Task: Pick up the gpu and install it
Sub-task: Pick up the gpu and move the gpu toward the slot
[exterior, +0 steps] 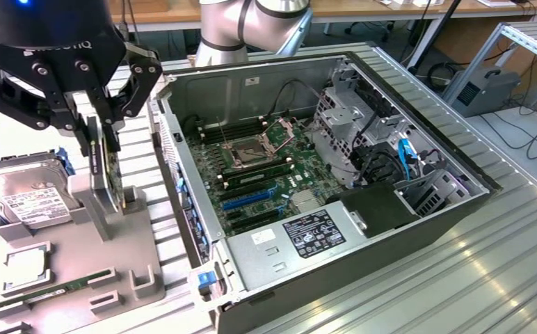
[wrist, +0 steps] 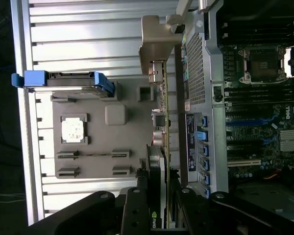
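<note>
The claw [exterior: 104, 149] [wrist: 159, 178] is seen clamped on the gpu [exterior: 110, 184] [wrist: 158, 156], one finger pressed against each flat face of the card near its upper edge. The gpu is held upright on its long edge, and its lower edge is seen at a slotted post of the grey tray [exterior: 148, 257] [wrist: 132, 142]; whether it is seated in the slot or raised just clear of it cannot be told. In the wrist view a pale metal bracket [wrist: 154, 39] is seen at the card's far end.

On the same tray, a hard drive [exterior: 27, 198] [wrist: 63, 81] with a white label is propped beside the gpu, a square processor [exterior: 26, 268] [wrist: 73, 129] is set in a recess, and a slim green RAM stick [exterior: 51, 292] is laid near the tray's edge.

Just beside the tray, on the exterior view's right, an open computer case [exterior: 241, 87] is laid on its side on the ribbed metal counter [exterior: 491, 264], and its motherboard [exterior: 259, 177] [wrist: 264, 112] is exposed.
</note>
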`<state>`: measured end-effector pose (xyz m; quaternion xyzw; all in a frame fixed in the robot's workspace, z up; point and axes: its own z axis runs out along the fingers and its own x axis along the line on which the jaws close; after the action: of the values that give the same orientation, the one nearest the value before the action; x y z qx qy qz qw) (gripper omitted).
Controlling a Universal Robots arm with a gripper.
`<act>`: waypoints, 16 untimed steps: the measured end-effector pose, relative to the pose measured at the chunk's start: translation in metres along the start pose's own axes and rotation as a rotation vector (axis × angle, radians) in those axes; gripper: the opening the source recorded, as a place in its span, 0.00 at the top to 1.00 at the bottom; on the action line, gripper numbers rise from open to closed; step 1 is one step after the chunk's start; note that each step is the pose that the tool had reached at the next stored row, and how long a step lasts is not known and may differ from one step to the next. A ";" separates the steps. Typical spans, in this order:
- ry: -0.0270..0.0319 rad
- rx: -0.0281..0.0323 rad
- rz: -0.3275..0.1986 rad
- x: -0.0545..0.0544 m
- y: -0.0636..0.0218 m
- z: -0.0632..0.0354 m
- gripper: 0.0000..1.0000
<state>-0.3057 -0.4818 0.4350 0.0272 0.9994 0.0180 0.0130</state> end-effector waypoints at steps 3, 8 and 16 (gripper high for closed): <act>0.0000 0.0001 0.000 0.000 0.0002 -0.0046 0.73; -0.0001 -0.0001 0.000 0.000 0.0005 -0.0147 0.73; 0.0001 0.0001 0.000 -0.001 0.0006 -0.0151 0.73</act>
<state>-0.3049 -0.4818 0.4501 0.0271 0.9994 0.0179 0.0130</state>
